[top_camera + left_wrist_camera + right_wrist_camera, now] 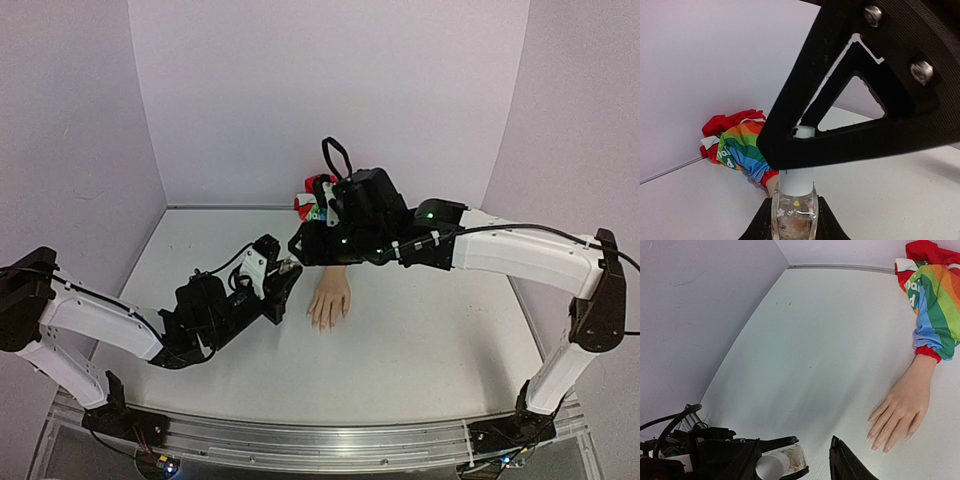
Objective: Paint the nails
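Note:
The pale fake hand (902,410) lies palm down on the white table, its nails (871,435) pointing toward the near edge and its rainbow-striped sleeve (935,305) bunched by the back wall. My left gripper (794,212) is shut on a small clear bottle (794,215) with a white cap (796,181), held upright left of the hand. My right gripper (796,440) hangs over the bottle with its jaws apart. The cap (771,466) sits between them, close to its left finger (747,465) and apart from the right finger (845,465). From above, both grippers meet beside the fake hand (330,300).
The sleeve (315,200) lies against the back wall, with a black strap loop (335,155) above it. Lilac walls close in the table on the left, the back and the right. White table (430,340) stretches right of the fake hand.

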Controlling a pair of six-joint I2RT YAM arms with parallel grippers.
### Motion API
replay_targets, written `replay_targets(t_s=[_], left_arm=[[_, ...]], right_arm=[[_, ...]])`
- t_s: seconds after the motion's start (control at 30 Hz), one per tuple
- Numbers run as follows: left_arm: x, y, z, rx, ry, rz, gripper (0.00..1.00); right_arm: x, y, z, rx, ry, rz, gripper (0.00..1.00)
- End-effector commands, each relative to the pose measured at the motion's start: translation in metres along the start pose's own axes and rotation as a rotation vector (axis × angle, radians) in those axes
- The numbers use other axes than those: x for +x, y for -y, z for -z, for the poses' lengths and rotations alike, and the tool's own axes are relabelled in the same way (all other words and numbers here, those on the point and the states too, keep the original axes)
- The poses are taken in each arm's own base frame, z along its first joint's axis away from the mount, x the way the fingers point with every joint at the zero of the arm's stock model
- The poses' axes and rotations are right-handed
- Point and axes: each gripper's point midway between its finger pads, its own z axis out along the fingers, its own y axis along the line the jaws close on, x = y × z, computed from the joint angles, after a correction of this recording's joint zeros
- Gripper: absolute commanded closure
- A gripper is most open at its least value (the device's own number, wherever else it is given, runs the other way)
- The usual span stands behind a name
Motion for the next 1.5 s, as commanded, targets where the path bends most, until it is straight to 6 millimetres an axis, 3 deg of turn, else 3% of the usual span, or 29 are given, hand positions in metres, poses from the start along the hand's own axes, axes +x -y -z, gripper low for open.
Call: replay_targets(t_s=[0.0, 0.07, 0.23, 0.33, 0.4, 0.43, 0.53, 0.63, 0.7, 0.8, 0.9, 1.0, 1.1, 1.17, 1.3, 1.47], left_arm=[[-0.038, -0.002, -0.007, -0.027, 0.100, 0.046, 1.00], [-0.038, -0.002, -0.007, -0.026, 0.095, 0.051, 1.00], [-0.039, 0.000, -0.007, -0.017, 0.077, 0.067, 1.00], [-0.043, 0.007, -0.004, 0.042, 0.060, 0.081, 1.00], [-0.047, 0.016, 0.002, 0.120, 0.053, 0.098, 1.00], [-0.047, 0.023, 0.008, 0.188, 0.047, 0.108, 1.00], [-0.056, 0.044, 0.035, 0.497, 0.040, 0.232, 1.00], [-0.074, 0.059, 0.075, 0.858, 0.036, 0.350, 1.00], [-0.082, 0.074, 0.099, 1.074, -0.010, 0.385, 1.00], [-0.094, 0.082, 0.114, 1.202, -0.041, 0.425, 1.00], [-0.096, 0.074, 0.108, 1.108, -0.009, 0.421, 1.00], [-0.089, 0.054, 0.085, 0.893, 0.001, 0.373, 1.00], [-0.073, 0.012, 0.047, 0.514, -0.035, 0.332, 1.00], [-0.068, -0.008, 0.035, 0.310, -0.030, 0.255, 1.00], [-0.062, -0.028, 0.030, 0.071, 0.015, 0.146, 1.00], [-0.057, -0.031, 0.022, -0.005, 0.032, 0.111, 1.00]], right_arm=[[-0.014, -0.013, 0.003, -0.017, 0.031, 0.018, 0.60], [-0.010, -0.013, 0.000, -0.020, 0.021, 0.023, 0.68], [-0.003, -0.017, -0.004, -0.048, -0.003, 0.035, 0.72], [0.001, -0.018, -0.004, -0.069, -0.005, 0.062, 0.85], [0.004, -0.023, 0.001, -0.113, -0.011, 0.118, 1.00], [0.006, -0.028, 0.004, -0.145, -0.014, 0.167, 1.00], [0.027, -0.049, 0.025, -0.363, -0.036, 0.378, 1.00], [0.068, -0.077, 0.079, -0.786, -0.081, 0.584, 1.00], [0.080, -0.085, 0.101, -0.914, -0.092, 0.616, 1.00], [0.090, -0.090, 0.116, -1.009, -0.144, 0.598, 1.00], [0.090, -0.084, 0.109, -0.953, -0.133, 0.591, 1.00], [0.074, -0.072, 0.096, -0.808, -0.073, 0.552, 0.98], [0.044, -0.054, 0.084, -0.607, 0.005, 0.442, 0.51], [0.026, -0.038, 0.075, -0.469, 0.050, 0.343, 0.38], [0.004, -0.013, 0.062, -0.291, 0.099, 0.150, 0.28], [-0.010, -0.011, 0.057, -0.214, 0.119, 0.001, 0.31]])
